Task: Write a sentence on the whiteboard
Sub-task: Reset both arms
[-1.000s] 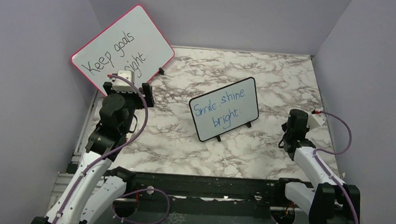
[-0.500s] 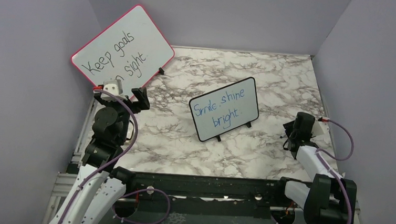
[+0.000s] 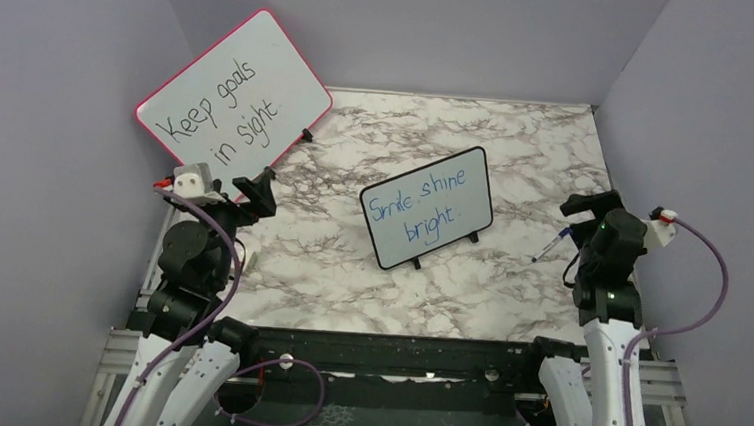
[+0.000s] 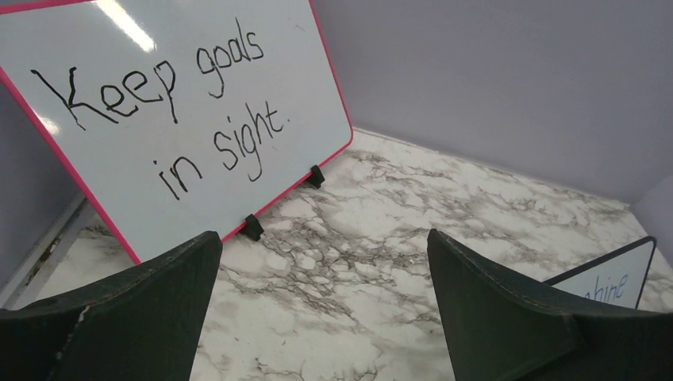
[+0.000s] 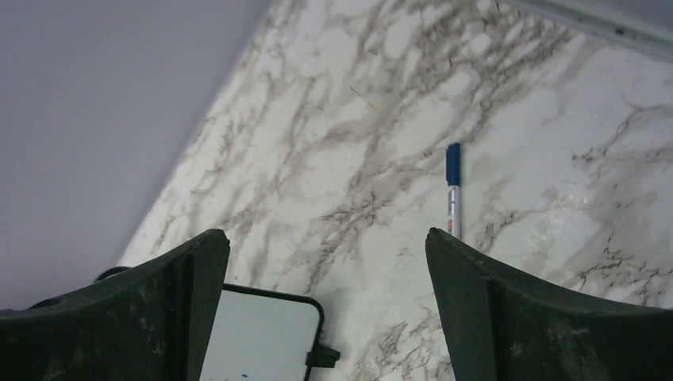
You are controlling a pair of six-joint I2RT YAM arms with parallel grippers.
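From above, the whiteboard (image 3: 426, 208) stood on its little feet in the middle of the table (image 3: 348, 281). The sentence (image 3: 430, 229) was on it in blue. A pen (image 3: 548, 247) lay flat just beside the right gripper (image 3: 579, 209), whose jaws were wide apart with nothing in them. The pen was round, so a bump from that arm could roll it away.

In the left wrist view, the left gripper (image 4: 317, 254) was wide and empty too, facing the red board (image 4: 182, 119). A swing to the right could tip the whiteboard.

In the right wrist view, the pen lay loose on the table past the gripper, and a corner of the whiteboard showed low down.
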